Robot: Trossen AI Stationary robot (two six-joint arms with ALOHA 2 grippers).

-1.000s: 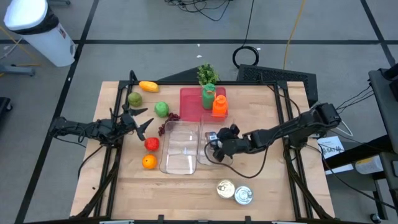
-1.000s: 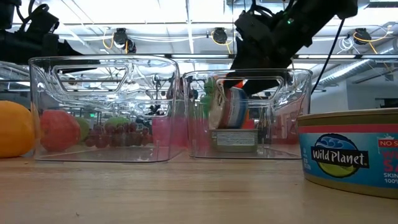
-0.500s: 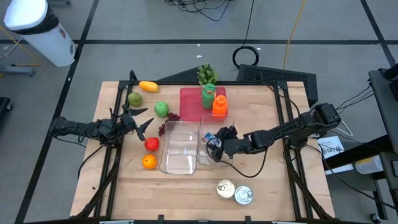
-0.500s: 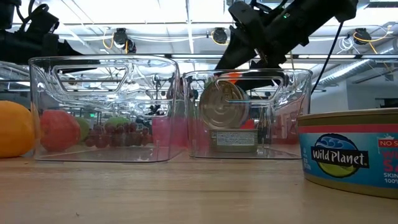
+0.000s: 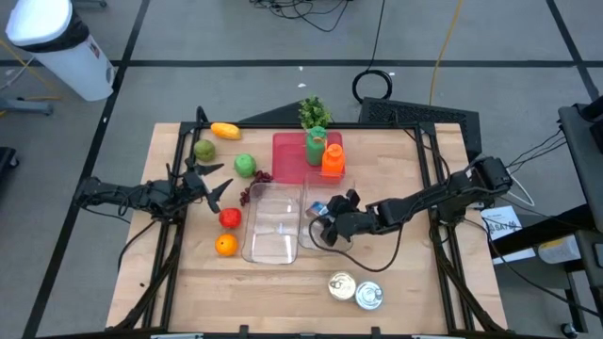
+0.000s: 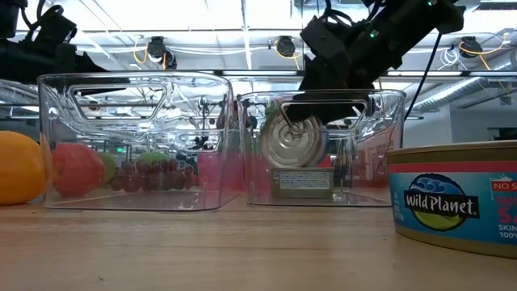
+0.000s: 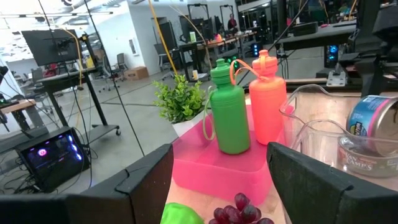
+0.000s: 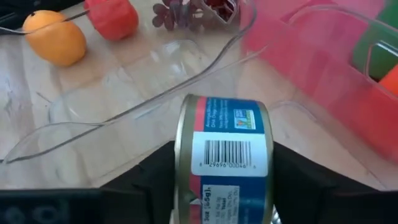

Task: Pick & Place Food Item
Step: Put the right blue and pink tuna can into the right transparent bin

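We see a pale wooden tabletop (image 5: 405, 282) on a black frame, set on grey floor with cables. The right gripper (image 5: 327, 218) reaches into the right clear bin (image 6: 388, 153), its fingers closing around the can (image 6: 292, 144), which stands on edge. The left gripper (image 5: 215, 181) waits spread beside the fruit. Ceiling lights glow beyond.
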